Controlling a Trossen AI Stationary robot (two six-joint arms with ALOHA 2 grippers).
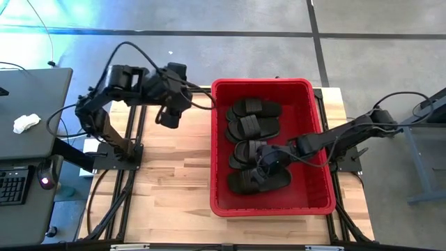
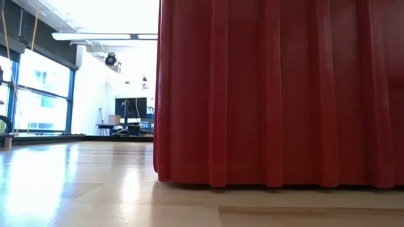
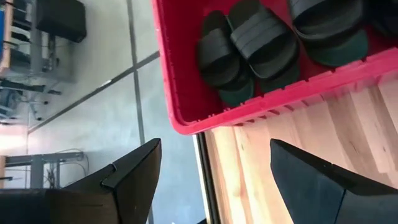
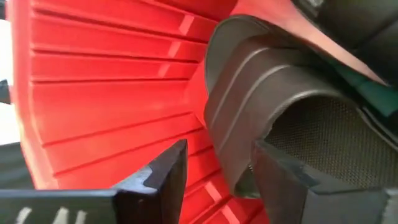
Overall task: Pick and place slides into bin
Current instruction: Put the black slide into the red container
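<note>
The red bin [image 1: 317, 150] stands on the wooden table, right of its middle; its wall [image 2: 278, 94] fills the right of the low view. Several dark slides [image 1: 252, 127] lie on its floor, some overlapping. My right gripper [image 1: 267, 166] reaches down into the bin, open, over the nearest slides [image 1: 258, 181]. In its wrist view a ribbed-strap slide [image 4: 267, 93] lies right before the fingers. My left gripper [image 1: 169, 117] hangs open and high over the table, left of the bin's far corner, holding nothing; its wrist view looks down on the bin's rim [image 3: 186, 118] and the slides [image 3: 249, 43]. My right gripper [image 4: 217, 180] straddles the side of the slide's ribbed strap [image 4: 233, 155]. One finger [image 4: 298, 180] stands in the opening under the strap; the other [image 4: 161, 177] stands outside, with red bin floor showing between it and the strap. Whether the inner finger touches the slide, I cannot tell.
Bare wooden table [image 1: 174, 181] lies left of the bin and along its near side. A dark desk [image 1: 28, 139] with a keyboard [image 1: 10, 185] and a white rag [image 1: 26, 123] stands beyond the table's left edge. Cables loop by both arm bases.
</note>
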